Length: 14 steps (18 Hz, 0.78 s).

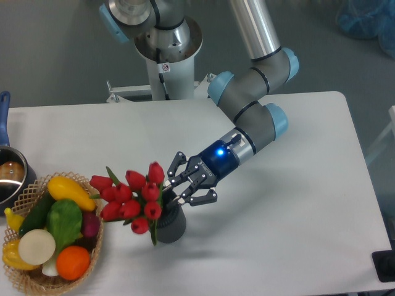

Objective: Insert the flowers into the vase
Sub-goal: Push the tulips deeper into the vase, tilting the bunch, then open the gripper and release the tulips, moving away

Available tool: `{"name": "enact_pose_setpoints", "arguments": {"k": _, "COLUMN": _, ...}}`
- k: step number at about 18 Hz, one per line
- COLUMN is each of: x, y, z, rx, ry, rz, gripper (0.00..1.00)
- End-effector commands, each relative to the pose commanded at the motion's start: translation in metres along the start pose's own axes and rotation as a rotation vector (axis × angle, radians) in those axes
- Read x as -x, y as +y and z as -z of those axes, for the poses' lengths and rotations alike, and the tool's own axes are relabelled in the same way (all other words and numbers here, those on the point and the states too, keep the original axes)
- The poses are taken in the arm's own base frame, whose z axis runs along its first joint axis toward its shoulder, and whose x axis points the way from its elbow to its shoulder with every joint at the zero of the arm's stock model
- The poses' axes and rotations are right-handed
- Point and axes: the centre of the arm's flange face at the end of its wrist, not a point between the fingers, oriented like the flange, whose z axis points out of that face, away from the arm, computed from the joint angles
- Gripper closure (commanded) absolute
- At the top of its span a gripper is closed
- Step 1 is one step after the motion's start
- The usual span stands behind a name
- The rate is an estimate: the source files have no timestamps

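Observation:
The flowers (131, 196), a bunch of red tulip buds with green leaves, stand with their stems in the vase (173, 227) and lean out to the left, toward the basket. The vase is small, dark grey and cylindrical, and stands upright on the white table; its mouth is mostly hidden by leaves and stems. My gripper (175, 190) hovers just above and to the right of the vase mouth. Its fingers (199, 200) are spread apart, and no stem is visibly pinched between them.
A woven wicker basket (28, 280) full of colourful vegetables sits at the front left, close to the leaning buds. A metal pot (8, 177) is at the far left edge. The robot base (166, 58) stands behind the table.

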Motion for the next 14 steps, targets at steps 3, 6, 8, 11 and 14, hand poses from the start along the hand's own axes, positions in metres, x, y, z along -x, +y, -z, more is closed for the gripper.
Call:
{"name": "enact_pose_setpoints", "arguments": {"k": 3, "x": 0.003, "y": 0.003, "z": 0.005, "rx": 0.000, "ry": -0.009, "rz": -0.015, "gripper": 0.61}}
{"name": "enact_pose_setpoints", "arguments": {"k": 6, "x": 0.003, "y": 0.004, "z": 0.007, "rx": 0.001, "ry": -0.012, "rz": -0.017, "gripper": 0.61}}
{"name": "enact_pose_setpoints", "arguments": {"k": 8, "x": 0.005, "y": 0.004, "z": 0.010, "rx": 0.003, "ry": -0.018, "rz": -0.015, "gripper": 0.59}}
{"name": "enact_pose_setpoints", "arguments": {"k": 11, "x": 0.008, "y": 0.003, "z": 0.019, "rx": 0.003, "ry": -0.033, "rz": -0.020, "gripper": 0.48}}
{"name": "enact_pose_setpoints", "arguments": {"k": 14, "x": 0.010, "y": 0.003, "z": 0.026, "rx": 0.004, "ry": -0.045, "rz": -0.018, "gripper": 0.45}}
